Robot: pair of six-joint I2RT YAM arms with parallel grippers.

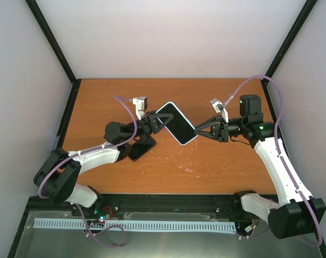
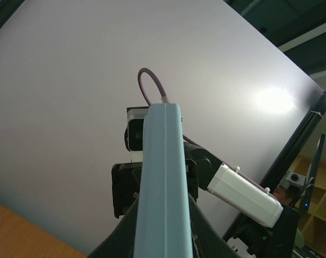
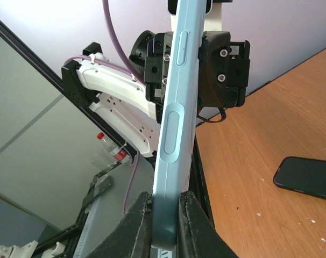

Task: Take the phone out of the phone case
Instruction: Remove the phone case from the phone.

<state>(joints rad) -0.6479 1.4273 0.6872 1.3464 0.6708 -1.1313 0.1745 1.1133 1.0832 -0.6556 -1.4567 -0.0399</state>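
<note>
The case (image 1: 176,122) was held in the air above the middle of the desk (image 1: 217,166), carried between both arms. In the top view it showed a dark face with a pale rim, its long axis running from 10 o'clock to 4 o'clock. The left tool (image 1: 156,123) was clamped on the 9 o'clock side of the case, and the right tool (image 1: 197,129) was clamped on its 3 o'clock end. In the right wrist view the case (image 3: 174,134) appeared edge-on as a pale blue strip with side buttons. It stood between the black fingers (image 3: 135,226) of the right tool (image 3: 164,220), which pressed against both of its faces. In the left wrist view the case (image 2: 162,183) was again edge-on, rising between the dark fingers (image 2: 206,236) of the left tool (image 2: 162,244). The phone was still in the case; another phone (image 1: 142,149), a black slab, lay flat on the desk at 8 o'clock from the case, partly under the left arm and apart from the case. The right wrist view showed the other phone (image 3: 308,177) lying on the wood at 4 o'clock in that frame, touched by neither tool.
</note>
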